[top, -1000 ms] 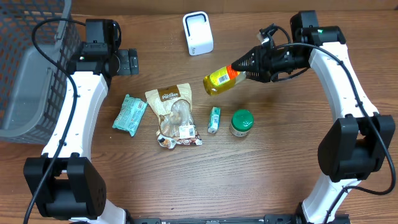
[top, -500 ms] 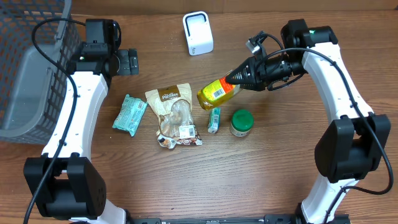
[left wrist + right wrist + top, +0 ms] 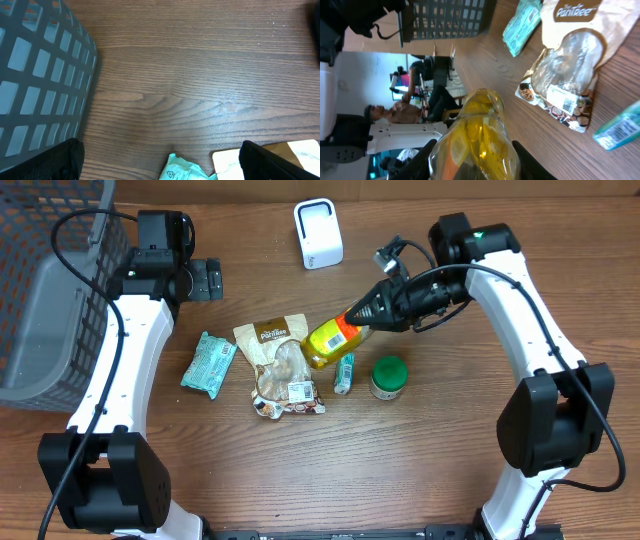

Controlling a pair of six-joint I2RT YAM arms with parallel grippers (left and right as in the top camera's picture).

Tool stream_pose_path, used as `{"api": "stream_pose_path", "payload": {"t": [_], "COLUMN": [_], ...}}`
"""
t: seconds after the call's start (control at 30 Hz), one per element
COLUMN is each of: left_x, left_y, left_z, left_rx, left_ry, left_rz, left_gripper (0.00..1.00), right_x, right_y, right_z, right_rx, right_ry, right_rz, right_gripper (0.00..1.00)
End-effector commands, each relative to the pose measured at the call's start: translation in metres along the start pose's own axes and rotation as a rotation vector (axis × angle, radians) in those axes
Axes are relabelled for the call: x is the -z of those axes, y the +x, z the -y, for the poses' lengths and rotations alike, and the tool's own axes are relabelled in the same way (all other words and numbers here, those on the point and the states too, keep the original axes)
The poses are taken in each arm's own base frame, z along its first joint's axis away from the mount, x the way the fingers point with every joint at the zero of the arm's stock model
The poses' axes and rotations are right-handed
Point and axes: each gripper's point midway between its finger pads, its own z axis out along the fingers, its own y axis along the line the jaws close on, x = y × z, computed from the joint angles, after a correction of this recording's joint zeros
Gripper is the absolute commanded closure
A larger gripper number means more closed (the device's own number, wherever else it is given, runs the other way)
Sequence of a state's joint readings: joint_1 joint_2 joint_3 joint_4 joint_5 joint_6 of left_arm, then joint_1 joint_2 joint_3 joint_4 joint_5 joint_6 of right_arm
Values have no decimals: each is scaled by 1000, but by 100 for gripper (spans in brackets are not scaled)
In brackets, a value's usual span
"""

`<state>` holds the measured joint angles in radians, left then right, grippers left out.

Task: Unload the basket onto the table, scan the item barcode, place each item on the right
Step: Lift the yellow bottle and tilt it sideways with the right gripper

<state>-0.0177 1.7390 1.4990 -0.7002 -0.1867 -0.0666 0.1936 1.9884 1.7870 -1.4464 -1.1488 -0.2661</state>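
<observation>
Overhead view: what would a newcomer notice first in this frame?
The yellow bottle stands out most: the right claw holds it tilted by its cap end over the middle of the table, next to the snack bag. The white scanner stands at the far edge, and a grey basket fills the left corner.

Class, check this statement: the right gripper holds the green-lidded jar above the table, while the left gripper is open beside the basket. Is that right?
Not quite. The right gripper holds the yellow bottle, not the green-lidded jar, which stands on the table; the overhead view shows this. The left gripper is indeed open beside the basket.
</observation>
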Motion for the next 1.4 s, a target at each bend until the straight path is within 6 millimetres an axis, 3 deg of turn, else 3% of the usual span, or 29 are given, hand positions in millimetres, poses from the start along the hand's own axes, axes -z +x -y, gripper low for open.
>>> {"api": "stream_pose_path", "payload": {"t": [0.0, 0.23, 1.37], "left_x": [11, 11, 11], "left_y": [-12, -12, -12], "left_z": [0, 0, 0], "left_rx": [-17, -17, -17], "left_ry": [1, 1, 1], "left_rz": [38, 38, 38], "left_gripper": [0, 0, 0], "right_x": [-2, -12, -15], "right_y": [1, 2, -1], "right_z": [-29, -34, -35], "right_rx": [85, 118, 145], "right_ry": [-56, -61, -60], "right_rz": [12, -6, -3], "right_gripper": [64, 64, 64]}}
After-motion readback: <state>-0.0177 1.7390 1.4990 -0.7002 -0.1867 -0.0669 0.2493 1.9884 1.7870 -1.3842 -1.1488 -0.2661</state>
